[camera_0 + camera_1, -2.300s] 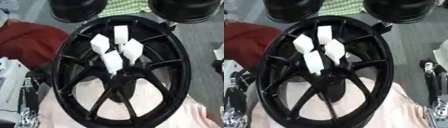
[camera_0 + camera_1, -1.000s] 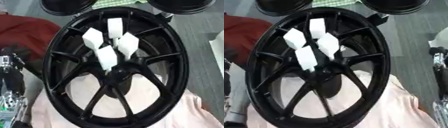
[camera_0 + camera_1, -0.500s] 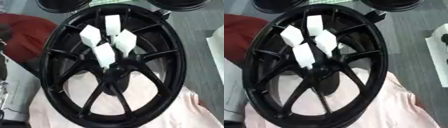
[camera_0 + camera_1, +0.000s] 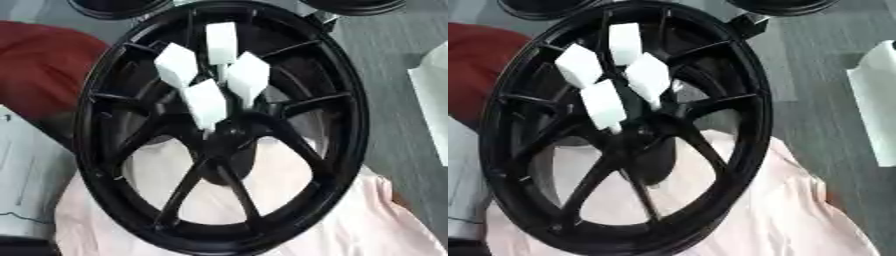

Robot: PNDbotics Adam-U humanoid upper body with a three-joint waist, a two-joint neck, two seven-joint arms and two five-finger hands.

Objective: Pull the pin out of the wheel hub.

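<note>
A large black wheel (image 4: 223,125) filled most of the view, its rim reaching almost to the top and bottom edges. Spokes ran from the rim to the hub (image 4: 223,135) near the middle. Four white block-shaped pins (image 4: 206,102) stood up from the hub area, clustered close together above the centre and leaning slightly apart: one toward the upper left (image 4: 175,65), one at the top (image 4: 220,42), one to the right (image 4: 248,77) and one lowest, just over the hub.

The wheel lay on a pale pink cloth (image 4: 385,220) that spread out below and to the right and showed through the gaps between the lower spokes. A dark red cloth (image 4: 39,65) lay beside the rim on the left. Grey floor (image 4: 394,55) stretched open on the right, with a white object (image 4: 877,100) at the far right edge. Parts of other black wheels (image 4: 544,7) showed at the top edge.

Neither hand appeared in either view, so nothing could be said of the fingers or how the pins lay relative to them.
</note>
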